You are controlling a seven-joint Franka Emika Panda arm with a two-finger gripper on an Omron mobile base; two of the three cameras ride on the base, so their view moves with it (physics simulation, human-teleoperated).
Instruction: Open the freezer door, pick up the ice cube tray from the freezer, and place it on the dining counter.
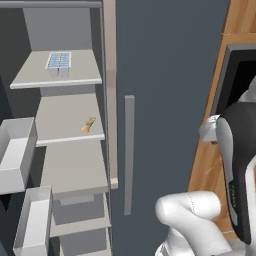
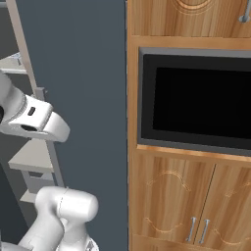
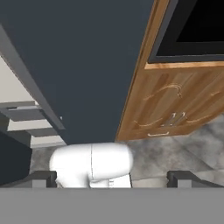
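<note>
Left base view: the freezer (image 1: 70, 150) stands open, light grey shelves stacked inside. The ice cube tray (image 1: 59, 62) sits flat on the top visible shelf, near the middle of its width, white rim with pale-blue cells. One shelf down, a small tan food piece (image 1: 88, 124) lies near the right edge, well apart from the tray. The freezer door (image 1: 17, 165) is swung out at lower left, showing two white inner bins, one above the other. Right of the shelves runs the plain grey door (image 1: 165, 100), shut, with a grey vertical bar handle (image 1: 129, 155) on it. Beyond that, a wooden cabinet (image 1: 210, 165) and the dark edge of a built-in oven (image 1: 240, 80). The white arm with its dark joint fills the lower right. Right base view: plain grey door on the left, shelf edges just visible at the far left behind the arm's white links. The wooden cabinet takes up the right half, with the black oven window set in a grey frame, two carved lower doors below it carrying paired silver handles (image 2: 198, 230). Hand view: camera looks down the grey door and the cabinet to a grey mottled floor (image 3: 175, 148). The gripper (image 3: 112, 178) shows two dark fingertips (image 3: 43, 179) set wide apart at the bottom, spread with nothing between them but the robot's own white body behind.
</note>
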